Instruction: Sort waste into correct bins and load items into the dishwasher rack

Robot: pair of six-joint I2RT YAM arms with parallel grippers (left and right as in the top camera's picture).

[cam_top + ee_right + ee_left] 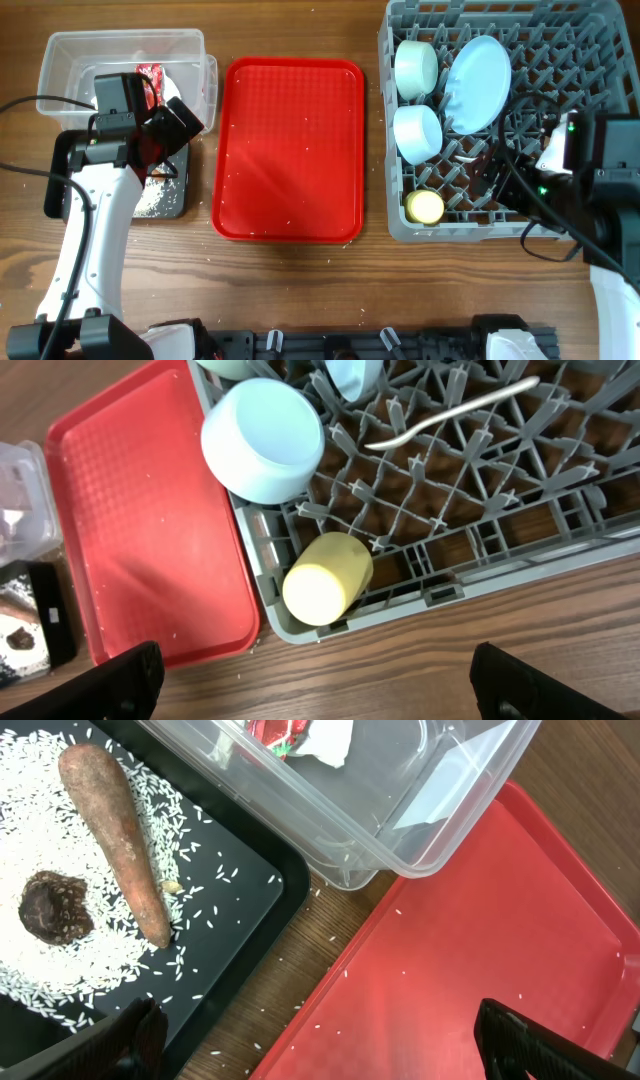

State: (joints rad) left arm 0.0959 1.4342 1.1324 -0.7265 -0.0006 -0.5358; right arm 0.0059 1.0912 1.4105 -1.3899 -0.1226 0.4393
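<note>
well — red-and-white wrapper (280, 732) in clear tub (400, 820), print too crumpled to read

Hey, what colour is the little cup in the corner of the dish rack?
The cup is yellow; the right wrist view shows it best.

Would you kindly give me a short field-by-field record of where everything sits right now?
clear tub: holds the wrapper
black tray: rice, carrot, brown lump
red tray: only a few stray grains
rack: plate, far bowl, near bowl, yellow cup, spoon
left gripper: open, empty
right gripper: open, empty
</note>
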